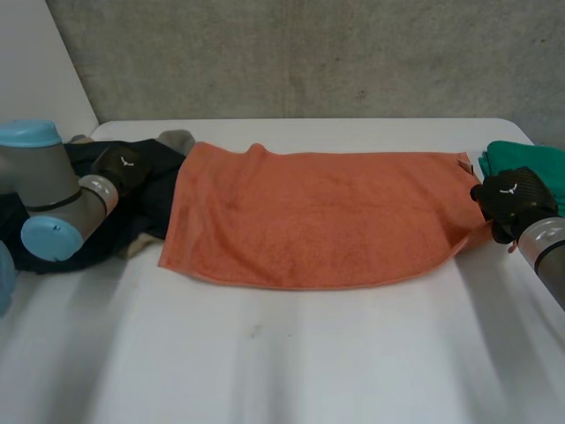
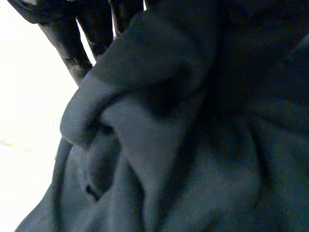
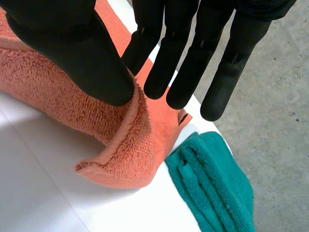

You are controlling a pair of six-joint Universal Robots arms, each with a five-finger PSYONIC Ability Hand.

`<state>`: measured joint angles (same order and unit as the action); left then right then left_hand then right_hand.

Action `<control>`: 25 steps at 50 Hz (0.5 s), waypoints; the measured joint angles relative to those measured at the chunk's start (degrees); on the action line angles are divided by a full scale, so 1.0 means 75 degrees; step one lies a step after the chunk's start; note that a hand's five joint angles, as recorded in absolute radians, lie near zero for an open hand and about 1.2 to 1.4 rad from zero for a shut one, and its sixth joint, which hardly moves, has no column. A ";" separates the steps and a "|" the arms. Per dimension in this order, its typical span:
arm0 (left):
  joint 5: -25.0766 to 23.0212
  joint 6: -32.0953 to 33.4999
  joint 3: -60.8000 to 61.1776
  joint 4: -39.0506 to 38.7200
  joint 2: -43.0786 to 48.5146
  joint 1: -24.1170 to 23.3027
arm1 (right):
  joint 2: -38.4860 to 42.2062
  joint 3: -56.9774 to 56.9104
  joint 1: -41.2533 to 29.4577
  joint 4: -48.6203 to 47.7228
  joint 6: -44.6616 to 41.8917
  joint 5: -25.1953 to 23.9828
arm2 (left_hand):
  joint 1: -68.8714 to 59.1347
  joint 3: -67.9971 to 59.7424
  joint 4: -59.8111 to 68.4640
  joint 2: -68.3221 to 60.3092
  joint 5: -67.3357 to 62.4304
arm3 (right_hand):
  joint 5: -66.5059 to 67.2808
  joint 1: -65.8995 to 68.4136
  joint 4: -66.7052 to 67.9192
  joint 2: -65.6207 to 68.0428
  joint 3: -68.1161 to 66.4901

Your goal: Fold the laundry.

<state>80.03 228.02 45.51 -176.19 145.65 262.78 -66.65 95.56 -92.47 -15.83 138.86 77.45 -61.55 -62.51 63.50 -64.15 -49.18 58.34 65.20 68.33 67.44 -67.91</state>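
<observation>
An orange towel [image 1: 318, 216] lies flat across the middle of the white table [image 1: 282, 362], long side left to right. My right hand [image 1: 512, 196] is at the towel's right edge near the front corner. In the right wrist view that hand [image 3: 72, 53] pinches the orange towel [image 3: 120, 145] between thumb and straight fingers, lifting the edge into a small fold. My left hand [image 1: 122, 168] is moving quickly at a heap of dark navy clothing [image 1: 154, 199] left of the towel. In the left wrist view the dark cloth [image 2: 193, 145] bunches up against the left hand [image 2: 72, 43].
A folded green towel [image 1: 523, 161] sits at the table's right edge, just beyond my right hand, and lies beside the orange corner [image 3: 212, 183]. Grey cloth [image 1: 177, 139] and a bit of beige cloth [image 1: 132, 248] stick out of the dark heap. A concrete wall stands behind the table.
</observation>
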 measured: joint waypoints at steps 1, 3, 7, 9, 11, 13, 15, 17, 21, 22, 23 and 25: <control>0.0154 -0.0015 -0.0238 -0.0022 0.0110 0.0025 | -0.0005 0.0020 -0.0013 -0.0028 -0.0002 0.0014 | -0.0054 -0.0349 0.0433 -0.0350 -0.0200 | 0.0000 0.0000 0.0000 0.0000 0.0000; 0.0522 -0.0072 -0.0680 -0.0110 0.0304 0.0096 | -0.0013 0.0050 -0.0036 -0.0070 -0.0004 0.0041 | -0.0056 -0.0453 0.0548 -0.0438 -0.0205 | 0.0000 0.0000 0.0000 0.0000 0.0000; 0.1683 -0.0208 -0.1946 -0.0446 0.0887 0.0349 | -0.0032 0.0103 -0.0121 -0.0150 -0.0008 0.0120 | -0.0096 -0.0460 0.0568 -0.0452 -0.0204 | 0.0001 0.0000 0.0000 0.0000 0.0000; 0.2097 -0.0184 -0.2536 -0.0543 0.1186 0.0464 | -0.0037 0.0113 -0.0158 -0.0167 -0.0009 0.0154 | -0.0096 -0.0460 0.0569 -0.0453 -0.0205 | 0.0000 0.0000 0.0000 -0.0001 0.0000; 0.2343 -0.0108 -0.3015 -0.0555 0.1438 0.0547 | -0.0040 0.0120 -0.0215 -0.0179 -0.0010 0.0198 | -0.0096 -0.0504 0.0609 -0.0455 -0.0206 | 0.0001 0.0000 0.0000 -0.0001 0.0000; 0.2473 -0.0030 -0.3343 -0.0529 0.1609 0.0601 | -0.0041 0.0121 -0.0254 -0.0182 -0.0009 0.0226 | -0.0096 -0.0515 0.0623 -0.0477 -0.0205 | 0.0000 0.0000 0.0000 0.0000 0.0000; 0.2543 0.0033 -0.3603 -0.0472 0.1736 0.0637 | -0.0043 0.0121 -0.0322 -0.0185 -0.0009 0.0268 | -0.0096 -0.0515 0.0640 -0.0477 -0.0204 | 0.0001 0.0000 0.0000 -0.0001 0.0000; 0.2528 0.0012 -0.3653 -0.0430 0.1743 0.0634 | -0.0048 0.0120 -0.0373 -0.0186 -0.0009 0.0297 | -0.0096 -0.0515 0.0640 -0.0477 -0.0205 | 0.0000 0.0000 0.0000 -0.0001 0.0000; 0.2278 -0.0313 -0.3247 -0.0414 0.1484 0.0566 | -0.0080 0.0119 -0.0437 -0.0182 -0.0009 0.0341 | 0.2169 0.1920 -0.2024 0.2115 0.1560 | 0.0001 0.0000 0.0000 0.0000 0.0000; 0.2124 -0.0482 -0.2977 -0.0416 0.1313 0.0529 | -0.0115 0.0119 -0.0460 -0.0175 -0.0010 0.0359 | 0.3988 0.3690 -0.3862 0.3921 0.3324 | 0.0001 0.0000 0.0000 -0.0001 0.0000; 0.2021 -0.0589 -0.2787 -0.0420 0.1192 0.0504 | -0.0135 0.0119 -0.0468 -0.0171 -0.0010 0.0366 | 0.4609 0.4320 -0.4509 0.4699 0.3939 | 0.0000 0.0000 0.0000 0.0000 0.0000; 0.1716 -0.0868 -0.2194 -0.0428 0.0800 0.0436 | -0.0217 0.0122 -0.0488 -0.0157 -0.0008 0.0387 | 0.6035 0.6091 -0.6311 0.6317 0.5634 | 0.0001 0.0000 0.0000 -0.0001 0.0000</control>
<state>92.90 221.51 29.05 -179.40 151.65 266.04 -68.29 96.48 -96.13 -17.01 138.80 80.35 -16.29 -16.82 16.16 -16.78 -6.92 58.34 65.20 68.33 67.43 -67.91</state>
